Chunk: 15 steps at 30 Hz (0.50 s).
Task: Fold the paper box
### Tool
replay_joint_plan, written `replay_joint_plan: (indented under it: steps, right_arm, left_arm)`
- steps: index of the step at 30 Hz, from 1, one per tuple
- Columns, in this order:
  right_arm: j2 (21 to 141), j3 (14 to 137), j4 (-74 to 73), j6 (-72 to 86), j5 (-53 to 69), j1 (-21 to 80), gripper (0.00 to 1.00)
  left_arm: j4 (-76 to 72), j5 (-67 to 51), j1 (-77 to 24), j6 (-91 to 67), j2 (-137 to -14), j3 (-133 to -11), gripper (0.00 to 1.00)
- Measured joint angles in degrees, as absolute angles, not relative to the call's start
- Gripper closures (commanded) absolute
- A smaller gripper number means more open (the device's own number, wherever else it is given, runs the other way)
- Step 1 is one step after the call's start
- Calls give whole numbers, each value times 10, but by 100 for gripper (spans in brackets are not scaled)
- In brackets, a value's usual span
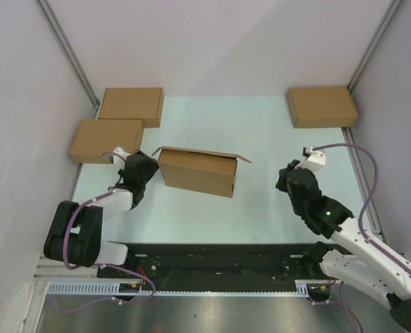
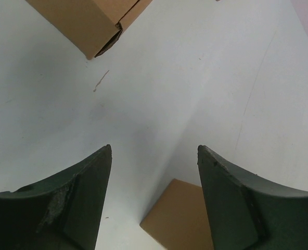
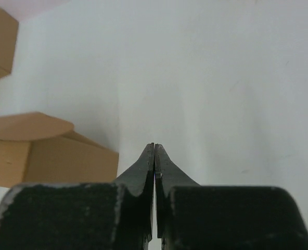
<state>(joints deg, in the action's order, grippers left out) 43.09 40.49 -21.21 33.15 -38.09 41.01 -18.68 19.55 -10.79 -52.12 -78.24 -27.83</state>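
Left claw [image 1: 148, 166] hangs released, the box [image 1: 197, 173] just beside it; right claw [image 1: 284, 179], clenched on nothing, should press its top shut squarely.

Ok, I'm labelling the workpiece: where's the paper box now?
In the top view the paper box stands slightly left of centre, just right of the left gripper and well apart from the right gripper.

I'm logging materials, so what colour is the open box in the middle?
Plain brown cardboard, no print; the box shows best in the top external view.
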Motion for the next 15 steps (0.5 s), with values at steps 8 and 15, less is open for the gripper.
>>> replay_joint_plan:
  steps: [8, 15]
  right_arm:
    - [602, 312, -85, 440, -279, 394, 100]
    - [697, 307, 44, 501, -226, 375, 100]
  left_arm:
    - [-188, 196, -122, -530, -783, -270, 29]
    - [-191, 200, -176, -551, -783, -244, 30]
